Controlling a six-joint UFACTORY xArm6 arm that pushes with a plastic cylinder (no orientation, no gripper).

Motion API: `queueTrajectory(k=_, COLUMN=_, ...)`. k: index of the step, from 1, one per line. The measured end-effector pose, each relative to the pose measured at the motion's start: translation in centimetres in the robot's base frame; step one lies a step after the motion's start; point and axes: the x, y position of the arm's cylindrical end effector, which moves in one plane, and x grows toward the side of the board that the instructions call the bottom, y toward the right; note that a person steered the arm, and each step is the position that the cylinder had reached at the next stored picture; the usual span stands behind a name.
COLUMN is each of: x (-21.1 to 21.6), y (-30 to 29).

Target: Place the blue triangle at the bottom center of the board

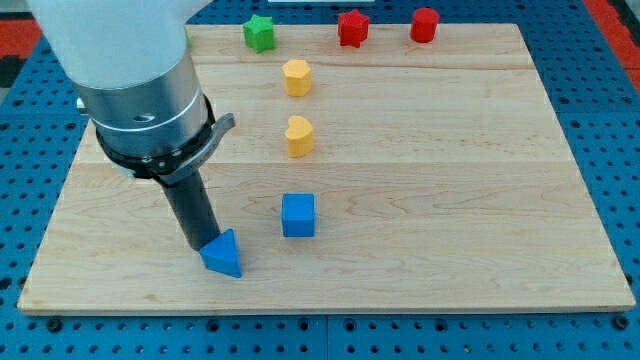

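The blue triangle (224, 254) lies on the wooden board (450, 200) at the lower left of centre. My tip (197, 245) rests on the board right against the triangle's upper left side. The dark rod rises from it to the big grey arm body at the view's upper left. A blue cube (298, 215) sits to the right of the triangle, a little higher in the view.
Two yellow blocks (297, 77) (299, 136) stand above the blue cube. A green star-shaped block (259, 33), a red star-shaped block (353, 28) and a red block (424, 25) line the board's top edge. Blue pegboard surrounds the board.
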Motion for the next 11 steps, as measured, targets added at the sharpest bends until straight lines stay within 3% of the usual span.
queueTrajectory(k=2, x=2.4, y=-6.0)
queueTrajectory(k=3, x=2.4, y=-6.1)
queueTrajectory(k=7, x=2.3, y=3.1)
queueTrajectory(k=11, x=3.6, y=4.3)
